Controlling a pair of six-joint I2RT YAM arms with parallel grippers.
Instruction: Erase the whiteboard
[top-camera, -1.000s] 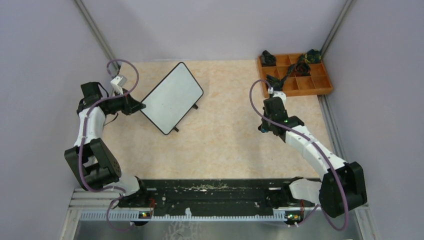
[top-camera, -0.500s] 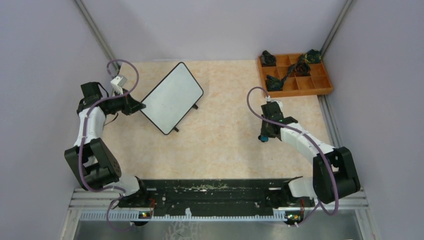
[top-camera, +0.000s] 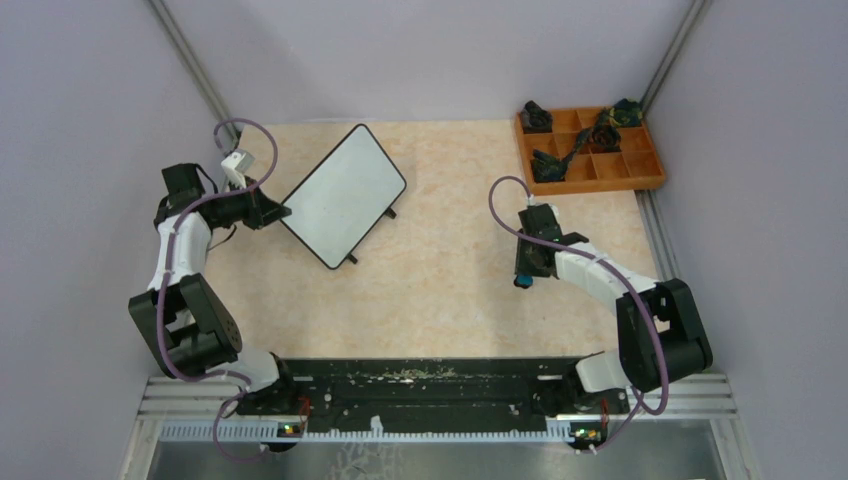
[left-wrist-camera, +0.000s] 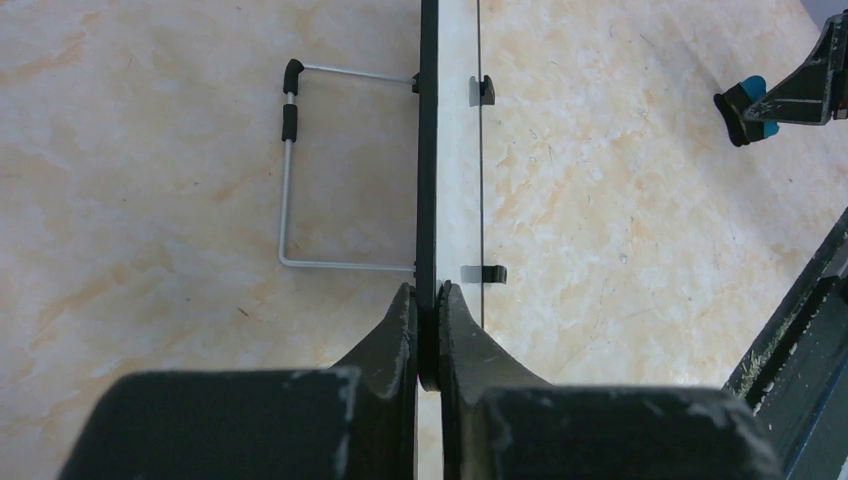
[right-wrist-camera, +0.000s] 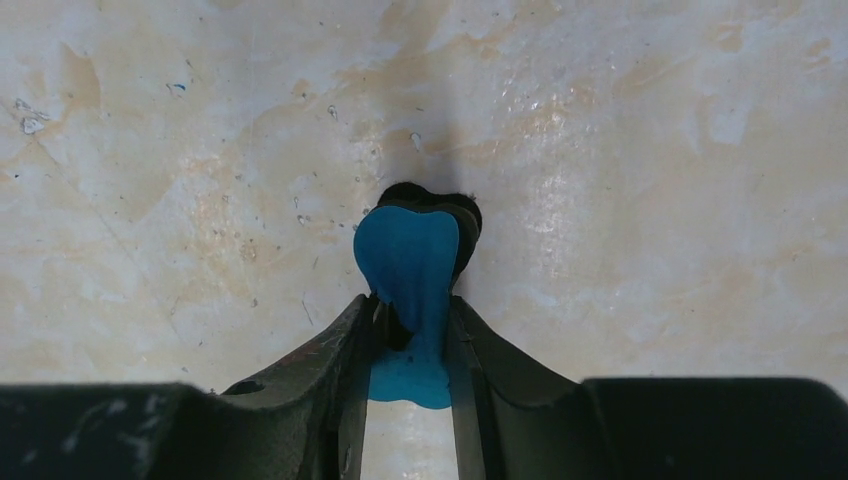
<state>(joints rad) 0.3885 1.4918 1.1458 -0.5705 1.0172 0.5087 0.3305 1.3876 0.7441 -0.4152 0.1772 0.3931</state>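
Step in hand: setting the eraser down on the desk, the wipe being over. The left gripper (top-camera: 272, 212) is clamped tight on the near-left short edge of the whiteboard (top-camera: 343, 195), pinching the black frame to brace it. The right gripper (top-camera: 524, 272) is opening to let go of a small blue block (right-wrist-camera: 408, 255) with a dark underside, probably the eraser. It sits low over the bare desk (top-camera: 450, 300), well apart from the board. Next move: leave the block on the desk and open both grippers, the left letting go of the board. The board is far-left on the desk, lying diagonally. It has a thin rounded black frame, two small black feet on its right long edge and a wire stand behind. The face looks blank from above, but faint marks can't be ruled out.
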